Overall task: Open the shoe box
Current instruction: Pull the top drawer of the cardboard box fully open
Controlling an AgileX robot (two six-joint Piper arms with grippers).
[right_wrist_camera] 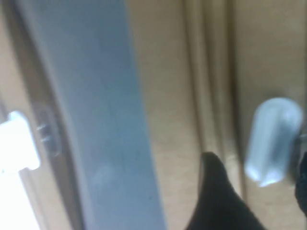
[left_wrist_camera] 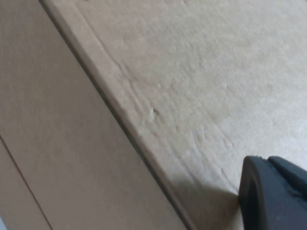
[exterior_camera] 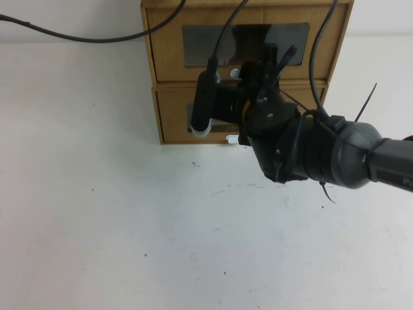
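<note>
1. Two cardboard shoe boxes are sitting stacked at the far edge of the white table [exterior_camera: 97,226], the upper shoe box [exterior_camera: 168,45] resting squarely on the lower shoe box [exterior_camera: 173,113]. Both are showing their fronts to the robot.
2. Both drawer fronts are closed, and each is carrying a clear window. A small white tab [exterior_camera: 232,138] is sticking out at the bottom of the lower front.
3. The right arm is reaching in from the right side, and the right gripper [exterior_camera: 258,70] is hovering right against the box fronts, about where the two boxes meet.
4. In the right wrist view its fingers [right_wrist_camera: 213,191] are standing spread, with a pale pull tab [right_wrist_camera: 273,141] lying between them. I cannot tell whether either finger is touching it.
5. The left arm is not showing in the high view. The left gripper [left_wrist_camera: 271,191] is sitting close against a plain cardboard surface, its fingers pressed together and holding nothing. I cannot tell which box it is beside.
</note>
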